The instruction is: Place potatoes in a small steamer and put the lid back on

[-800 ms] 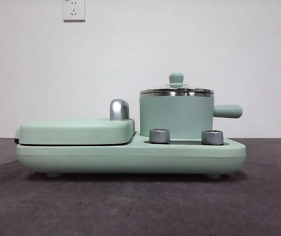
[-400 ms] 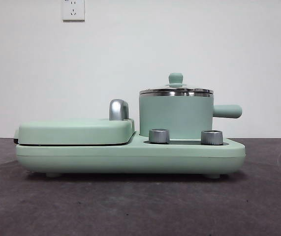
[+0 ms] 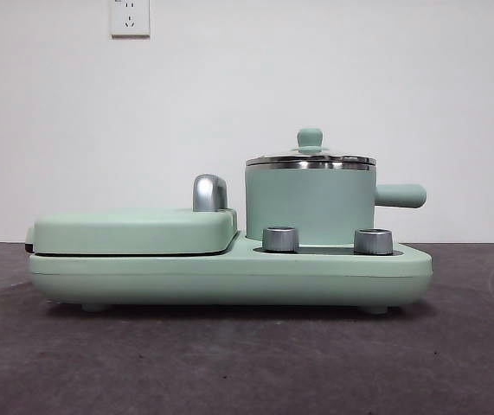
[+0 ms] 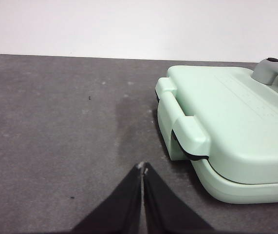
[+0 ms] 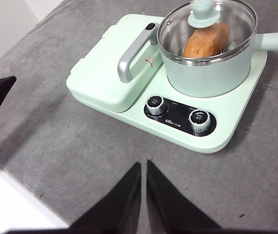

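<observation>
The small steamer (image 3: pixel 309 206) (image 5: pixel 209 73), mint green with a steel rim, stands on the right half of a mint cooker base (image 3: pixel 229 277). The glass lid (image 3: pixel 310 158) (image 5: pixel 226 14) rests on its rim, knob up. Through the glass in the right wrist view an orange-brown potato (image 5: pixel 207 41) lies inside the pot. My right gripper (image 5: pixel 143 165) is shut and empty, hanging high above the table in front of the cooker. My left gripper (image 4: pixel 142 167) is shut and empty, low over the table beside the cooker's griddle end. Neither arm appears in the front view.
A flat mint griddle cover (image 3: pixel 134 230) (image 4: pixel 236 122) with a chrome handle (image 3: pixel 209 192) (image 5: pixel 131 56) fills the cooker's left half. Two steel knobs (image 3: pixel 280 239) (image 3: pixel 373 241) sit in front of the pot. The steamer's side handle (image 3: pixel 400 195) points right. Dark grey table (image 3: pixel 247 363) lies all around.
</observation>
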Robot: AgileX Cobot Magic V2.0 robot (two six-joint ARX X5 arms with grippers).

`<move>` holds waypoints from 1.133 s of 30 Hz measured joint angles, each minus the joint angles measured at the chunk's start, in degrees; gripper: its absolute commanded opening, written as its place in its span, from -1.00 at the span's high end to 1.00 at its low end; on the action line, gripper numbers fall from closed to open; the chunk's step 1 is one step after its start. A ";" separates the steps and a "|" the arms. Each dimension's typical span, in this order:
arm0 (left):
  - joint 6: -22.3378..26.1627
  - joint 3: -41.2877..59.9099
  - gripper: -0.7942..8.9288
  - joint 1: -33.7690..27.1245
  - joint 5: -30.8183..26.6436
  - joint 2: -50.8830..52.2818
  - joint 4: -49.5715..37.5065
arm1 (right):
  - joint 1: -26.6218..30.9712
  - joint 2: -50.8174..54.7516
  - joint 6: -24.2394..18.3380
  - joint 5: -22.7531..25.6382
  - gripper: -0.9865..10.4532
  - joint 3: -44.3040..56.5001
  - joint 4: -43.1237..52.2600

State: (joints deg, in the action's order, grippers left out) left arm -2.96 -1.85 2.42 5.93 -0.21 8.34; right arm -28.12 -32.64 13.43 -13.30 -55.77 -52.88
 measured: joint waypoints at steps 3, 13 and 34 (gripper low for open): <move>0.02 0.00 0.83 0.00 0.00 0.00 0.00 | 0.00 0.00 0.00 0.00 0.80 0.00 -0.02; 0.00 0.00 0.83 0.00 0.00 0.00 0.00 | 0.59 1.07 -0.04 0.42 0.80 0.00 -0.02; 0.00 0.00 0.83 0.00 0.00 0.00 -0.02 | 30.75 25.07 -12.02 11.82 0.80 42.12 40.26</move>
State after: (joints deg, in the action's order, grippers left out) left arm -2.96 -1.85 2.42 5.93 -0.21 8.32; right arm 2.63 -7.57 1.41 -1.48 -13.65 -12.62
